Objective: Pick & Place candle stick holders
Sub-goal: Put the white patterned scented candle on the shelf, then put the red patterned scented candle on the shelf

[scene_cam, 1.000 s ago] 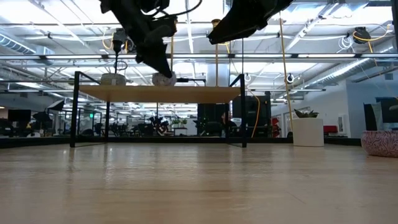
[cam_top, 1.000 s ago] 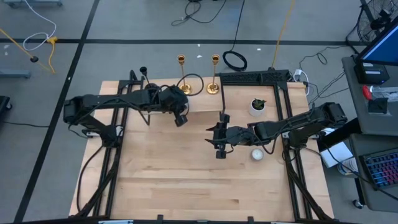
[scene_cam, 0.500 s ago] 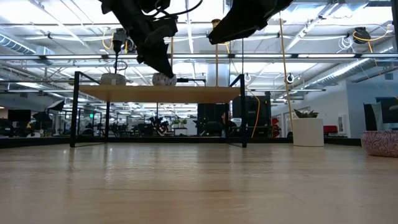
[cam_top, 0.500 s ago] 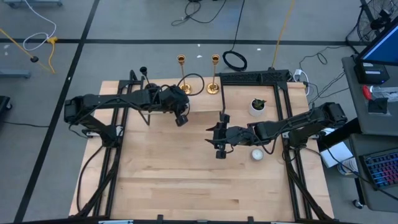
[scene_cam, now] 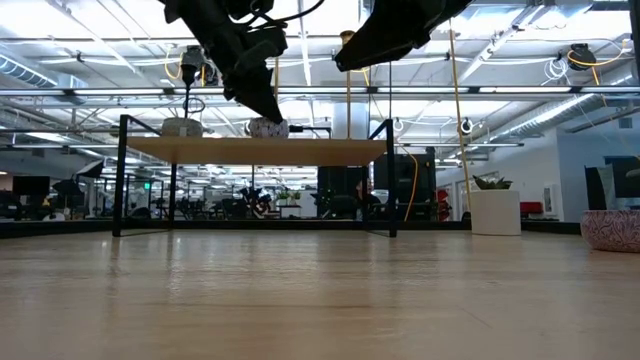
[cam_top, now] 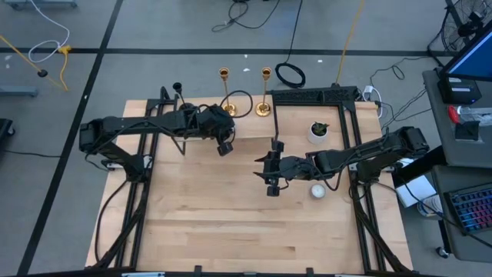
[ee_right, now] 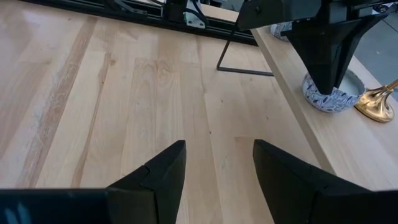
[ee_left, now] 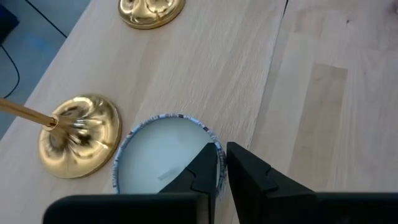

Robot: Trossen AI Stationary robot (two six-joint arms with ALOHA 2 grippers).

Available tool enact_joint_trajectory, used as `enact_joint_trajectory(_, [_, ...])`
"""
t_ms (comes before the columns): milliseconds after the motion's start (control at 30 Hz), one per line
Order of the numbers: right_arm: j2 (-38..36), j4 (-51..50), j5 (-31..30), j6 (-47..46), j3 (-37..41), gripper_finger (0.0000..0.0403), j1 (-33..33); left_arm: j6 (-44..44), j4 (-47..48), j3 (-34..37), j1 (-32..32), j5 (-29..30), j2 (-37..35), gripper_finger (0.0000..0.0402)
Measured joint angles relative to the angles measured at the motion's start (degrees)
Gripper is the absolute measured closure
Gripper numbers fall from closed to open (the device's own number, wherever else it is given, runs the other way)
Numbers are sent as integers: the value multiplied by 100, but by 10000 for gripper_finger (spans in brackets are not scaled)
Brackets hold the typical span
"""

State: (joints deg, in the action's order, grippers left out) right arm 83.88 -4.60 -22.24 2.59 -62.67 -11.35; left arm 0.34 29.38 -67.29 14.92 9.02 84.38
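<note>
Two tall gold candle stick holders (cam_top: 225, 100) (cam_top: 264, 104) stand on their round bases (ee_left: 78, 143) (ee_left: 151, 9) on a raised wooden shelf (scene_cam: 250, 150) at the table's far edge. A black holder (cam_top: 177, 91) stands further left. My left gripper (cam_top: 223, 146) (ee_left: 222, 152) is shut on a small blue-and-white patterned jar with white wax (ee_left: 161, 155) (scene_cam: 268, 127), right beside the nearer gold base. My right gripper (cam_top: 270, 175) (ee_right: 217, 162) is open and empty over the middle of the table. My left gripper holds the jar by its rim (ee_left: 214, 144), on the side away from the gold base, with one finger inside the jar and one outside. The fingers come slanting down from above. The jar stands upright, its bottom (ee_right: 326, 102) on the shelf as far as I can see.
A white pot with a plant (cam_top: 318, 131) and a white candle (cam_top: 317, 191) stand at the right of the table. A black frame (cam_top: 315, 96) stands at the far right. Bare wood (cam_top: 231, 223) fills the near half of the table.
My left gripper and the jar have shifted slightly toward the table's right along the shelf. The right arm has kept still.
</note>
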Motion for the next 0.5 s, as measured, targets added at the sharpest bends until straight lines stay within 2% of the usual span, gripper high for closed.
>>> enact_joint_trajectory(133, [0, 0, 0, -1, 0, 216, 0, 173, -92, 1, 1, 2, 0, 347])
enact_joint_trajectory(367, [0, 0, -2, -2, 0, 216, 0, 219, -395, 2, 0, 2, -2, 280])
enact_joint_trajectory(500, [0, -3, -2, -32, 0, 216, -2, 379, -348, 9, -48, -63, -139, 259])
